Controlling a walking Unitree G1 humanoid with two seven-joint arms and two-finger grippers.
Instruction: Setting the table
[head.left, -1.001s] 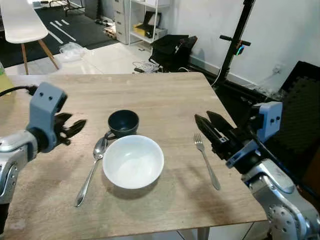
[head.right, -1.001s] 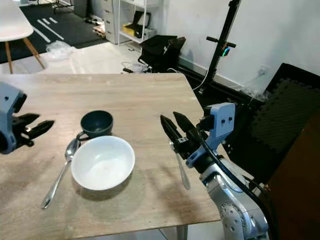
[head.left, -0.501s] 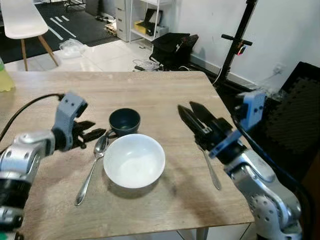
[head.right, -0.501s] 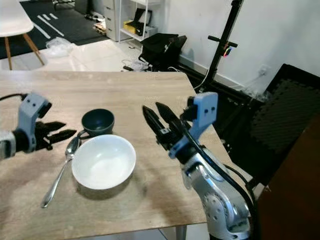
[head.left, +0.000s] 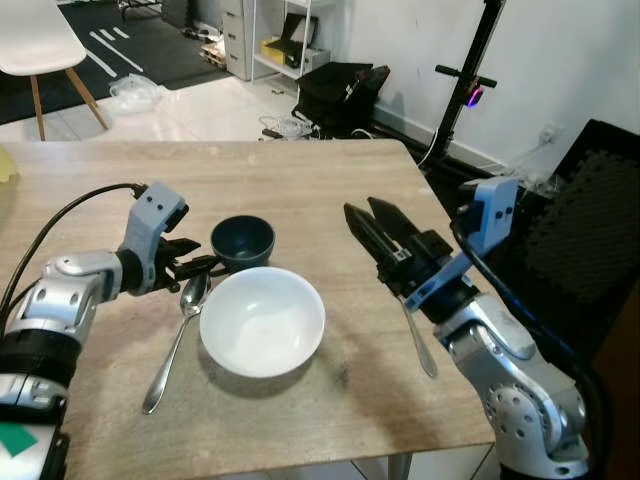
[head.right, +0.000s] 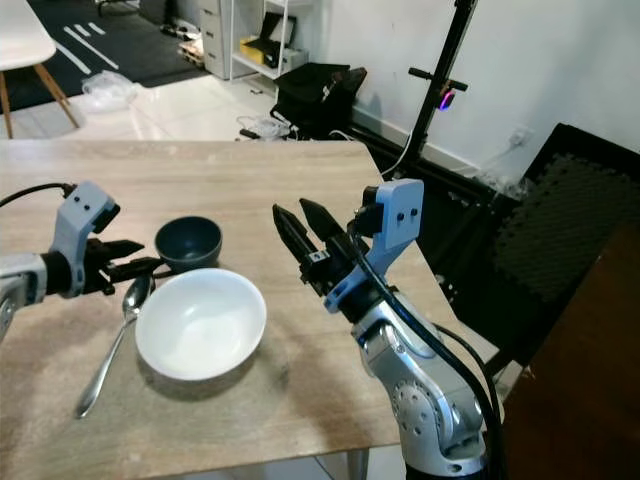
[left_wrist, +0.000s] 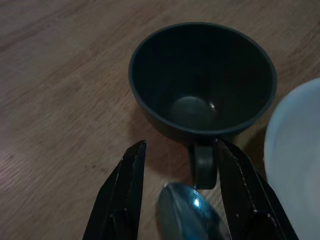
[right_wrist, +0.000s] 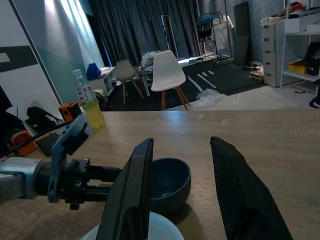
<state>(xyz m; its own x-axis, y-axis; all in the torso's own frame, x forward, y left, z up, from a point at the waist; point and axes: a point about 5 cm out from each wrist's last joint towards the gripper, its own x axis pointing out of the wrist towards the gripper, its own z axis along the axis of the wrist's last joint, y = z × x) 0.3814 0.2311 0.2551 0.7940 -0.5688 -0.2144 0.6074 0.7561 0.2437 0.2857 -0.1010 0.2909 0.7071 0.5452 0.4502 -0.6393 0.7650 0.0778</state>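
Note:
A dark cup (head.left: 243, 241) stands on the wooden table (head.left: 330, 185), touching the far rim of a white bowl (head.left: 262, 321). A spoon (head.left: 175, 340) lies left of the bowl and a fork (head.left: 418, 340) lies right of it. My left gripper (head.left: 203, 266) is open and low at the cup's left. In the left wrist view its fingers (left_wrist: 125, 195) stand either side of the cup's handle (left_wrist: 204, 167), just over the spoon's head (left_wrist: 187, 215). My right gripper (head.left: 362, 208) hangs open and empty above the table, right of the cup (right_wrist: 170, 185).
The table's right edge (head.left: 455, 290) drops off beside the fork. Beyond the table are a white chair (head.left: 30, 40), a black bag (head.left: 340, 90) on the floor and a black stand (head.left: 470, 90). A drink bottle (right_wrist: 92, 105) stands at the table's far left.
My left gripper has come down and right from the table's left side to the cup's handle. My right gripper has swung left from over the fork towards the middle.

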